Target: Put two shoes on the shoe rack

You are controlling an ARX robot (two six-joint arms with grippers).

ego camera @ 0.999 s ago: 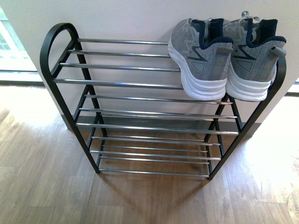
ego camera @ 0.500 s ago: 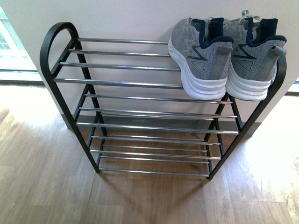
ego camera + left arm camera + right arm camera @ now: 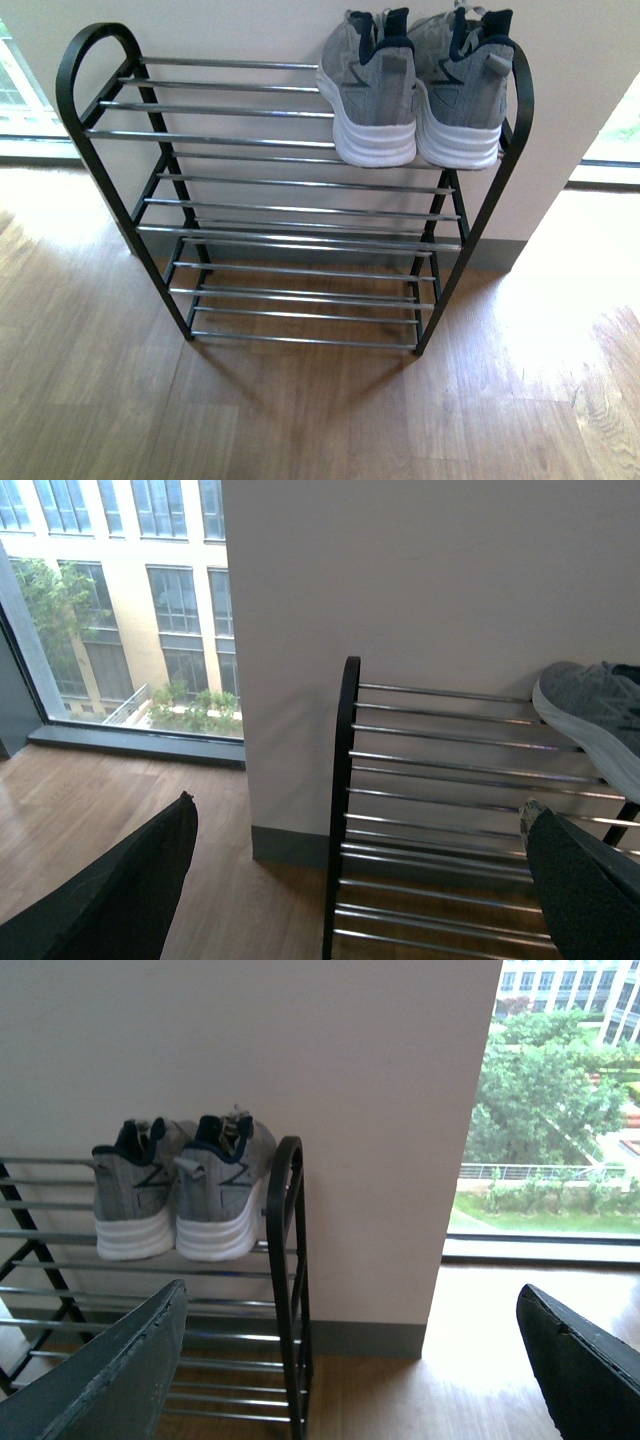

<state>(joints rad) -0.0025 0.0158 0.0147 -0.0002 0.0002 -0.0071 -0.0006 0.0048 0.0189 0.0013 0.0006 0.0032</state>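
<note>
We see a wood floor (image 3: 300, 420) with light and dark planks. The shoe rack (image 3: 220, 110) stands on it. The back of the rack is up against a pale wall (image 3: 250, 30), and a grey strip runs along the foot of that wall. There are windows past both ends of the rack, and sun falls on the floor by its right end.

The rack has a black frame with a round loop at each end. Its shelves are shiny bars. The two grey sneakers (image 3: 400, 100) sit on the top shelf at the rack's right end. They touch side by side, with their white heels out over the front bar. The outer one is just beside the right loop. From the sneakers, the top bars run on to the left loop.

The floor spreads wide in front of the rack.

The left gripper (image 3: 357, 815) has its fingers spread far apart and holds nothing. It faces the rack's left loop. The right gripper (image 3: 350, 1295) is spread wide too, well back from the right loop, with nothing in it.
</note>
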